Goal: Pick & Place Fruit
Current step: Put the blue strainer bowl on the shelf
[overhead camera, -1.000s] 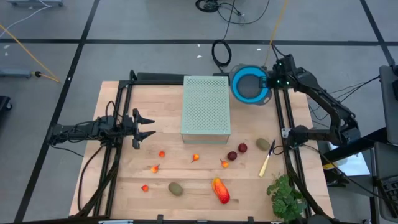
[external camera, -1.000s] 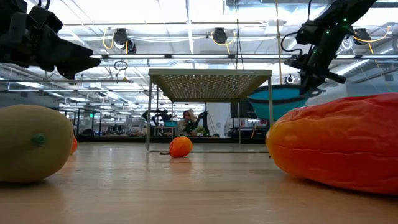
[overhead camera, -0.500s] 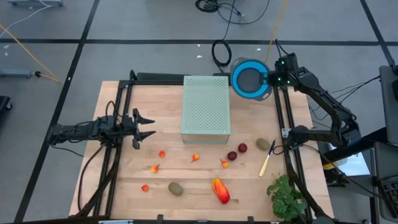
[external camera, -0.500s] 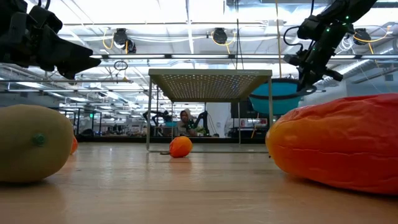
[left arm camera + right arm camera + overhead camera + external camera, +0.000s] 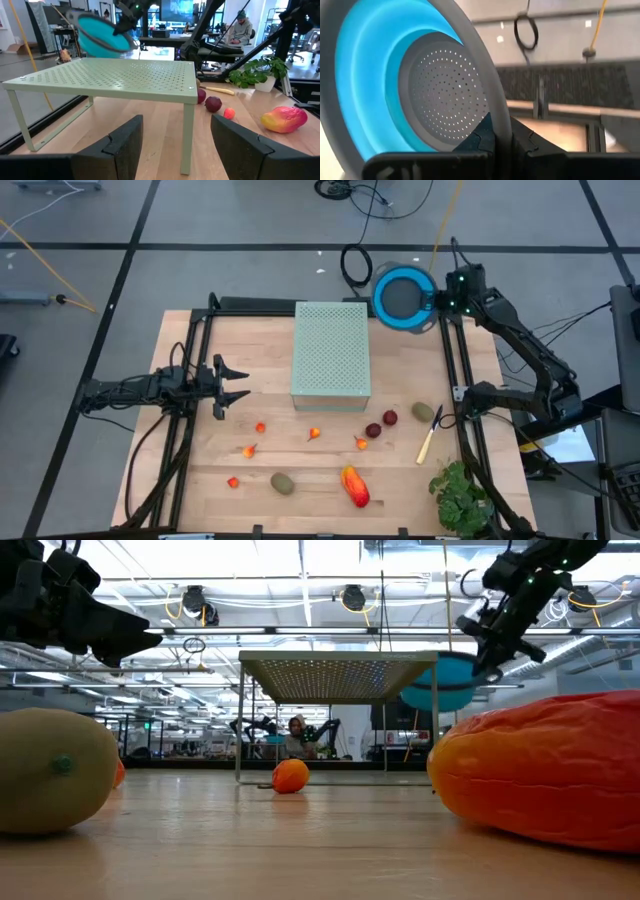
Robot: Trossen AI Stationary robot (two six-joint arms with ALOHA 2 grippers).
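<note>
The fruit lie on the near half of the wooden table: small orange-red pieces (image 5: pixel 260 427), two dark red round ones (image 5: pixel 373 430), brownish-green ovals (image 5: pixel 284 482), and an orange-red oblong (image 5: pixel 354 486). Above the table's far right corner my right gripper (image 5: pixel 437 302) is shut on a blue perforated bowl (image 5: pixel 404 298), which hangs in the air. The bowl also shows in the low view (image 5: pixel 440 685). My left gripper (image 5: pixel 235 383) stands open at the table's left side, pointing level toward the right, with nothing between its fingers. My right gripper pinches the bowl's grey rim (image 5: pixel 500 120), one finger inside the bowl (image 5: pixel 481 139) and one outside (image 5: pixel 524 141). It comes at the rim from the table's right side, slanting downward. The bowl is lifted clear and tilted, its opening turned up and toward the gripper.
A pale green perforated rack (image 5: pixel 331 350) stands on its legs in the table's middle, just left of the bowl. A yellow-handled knife (image 5: pixel 430 438) and a leafy green bunch (image 5: pixel 460 498) lie near the right edge. Black rails run along both sides.
My right gripper has risen and tipped upward, carrying the blue bowl up and toward the table's far edge. The bowl now hangs higher beside the rack and is more tilted than before.
</note>
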